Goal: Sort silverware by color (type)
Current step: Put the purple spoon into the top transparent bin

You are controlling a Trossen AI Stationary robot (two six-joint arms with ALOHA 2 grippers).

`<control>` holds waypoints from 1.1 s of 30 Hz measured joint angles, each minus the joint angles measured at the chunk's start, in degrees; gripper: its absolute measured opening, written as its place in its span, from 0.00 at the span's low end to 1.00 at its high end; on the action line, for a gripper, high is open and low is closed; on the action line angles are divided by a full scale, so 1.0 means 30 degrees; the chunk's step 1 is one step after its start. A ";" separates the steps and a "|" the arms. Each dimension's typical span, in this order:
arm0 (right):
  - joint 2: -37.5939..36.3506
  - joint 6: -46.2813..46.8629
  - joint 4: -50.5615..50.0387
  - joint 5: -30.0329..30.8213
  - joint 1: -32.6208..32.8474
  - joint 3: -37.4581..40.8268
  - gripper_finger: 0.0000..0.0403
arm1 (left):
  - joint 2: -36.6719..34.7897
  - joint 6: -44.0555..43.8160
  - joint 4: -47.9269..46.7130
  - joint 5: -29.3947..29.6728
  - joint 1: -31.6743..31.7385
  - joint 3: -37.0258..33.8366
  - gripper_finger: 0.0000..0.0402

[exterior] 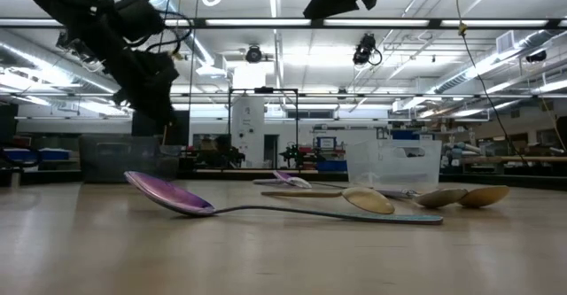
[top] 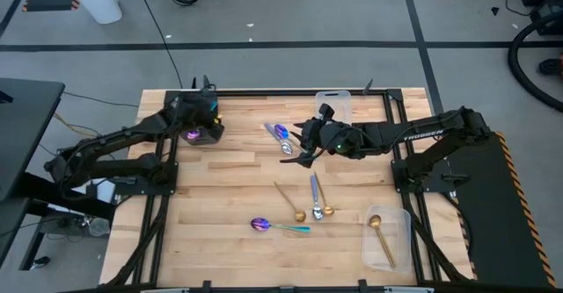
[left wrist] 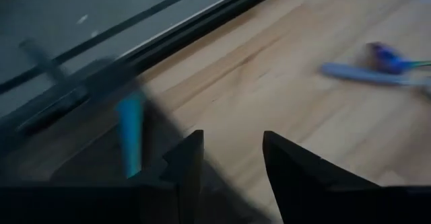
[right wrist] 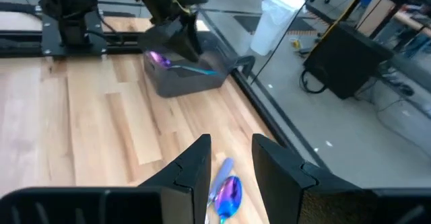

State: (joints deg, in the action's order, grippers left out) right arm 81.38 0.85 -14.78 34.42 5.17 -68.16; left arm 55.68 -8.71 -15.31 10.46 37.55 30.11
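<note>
High view: one gold spoon (top: 381,238) lies binned; six spoons remain loose. Right gripper (top: 305,145), fingers spread, hovers by a purple-bowled spoon and a silver one; left gripper (top: 204,110) also spread.

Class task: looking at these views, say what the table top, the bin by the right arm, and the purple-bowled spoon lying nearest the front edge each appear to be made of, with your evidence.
Table top: pale wood planks, matte; grain and joints show. Clear bin: likely transparent plastic; a gold spoon shows through it. Purple-bowled spoon: probably coated metal, glossy iridescent bowl with a teal handle; the material under the coating cannot be confirmed.
</note>
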 joint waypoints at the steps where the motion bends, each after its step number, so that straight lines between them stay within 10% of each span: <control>1: 0.0000 0.0206 -0.0247 -0.0052 0.0000 0.0000 0.29 | 0.0000 -0.0001 0.0402 0.0000 -0.0589 0.0007 0.40; 33: 0.0036 0.8164 -0.4651 -0.4201 0.1239 0.1654 0.29 | 0.1734 -0.0516 0.5375 -0.0684 -1.3692 0.0021 0.40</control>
State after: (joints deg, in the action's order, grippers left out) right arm 81.49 25.34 -28.73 21.81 8.88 -63.20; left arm 60.88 -10.26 0.81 8.41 -3.52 30.17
